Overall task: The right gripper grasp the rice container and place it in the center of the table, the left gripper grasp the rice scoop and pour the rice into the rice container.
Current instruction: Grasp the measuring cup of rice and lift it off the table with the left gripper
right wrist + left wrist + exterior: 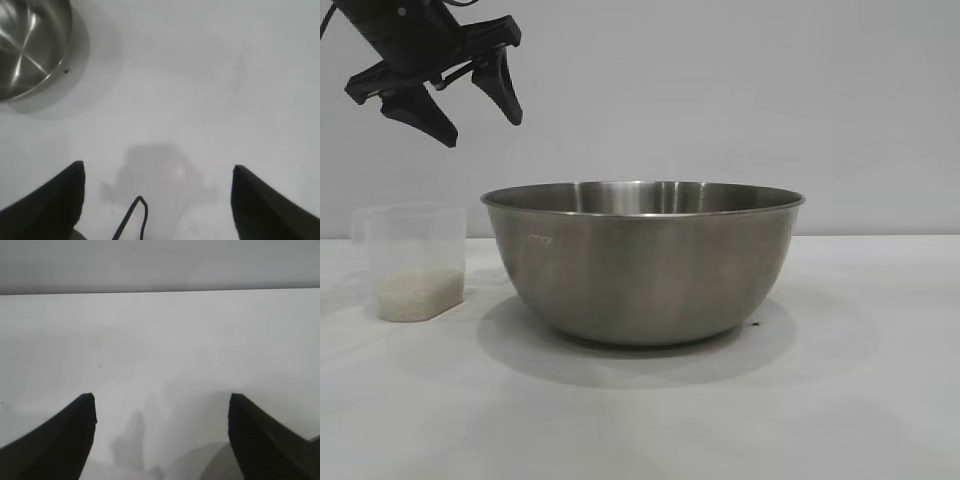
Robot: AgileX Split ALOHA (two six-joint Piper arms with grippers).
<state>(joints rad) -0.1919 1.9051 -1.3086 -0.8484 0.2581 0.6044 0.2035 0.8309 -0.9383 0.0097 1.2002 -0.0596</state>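
White table [880, 400] holds rice container [642, 262] mid-table, rice scoop [415, 262] beside — left pincer [480, 118] wide, aloft.

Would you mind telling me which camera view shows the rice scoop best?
The exterior view: the rice scoop stands upright on the table, left of the rice container, with rice inside. Neither wrist view shows it.

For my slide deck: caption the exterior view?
Open left gripper hovers above rice scoop beside rice container on table.
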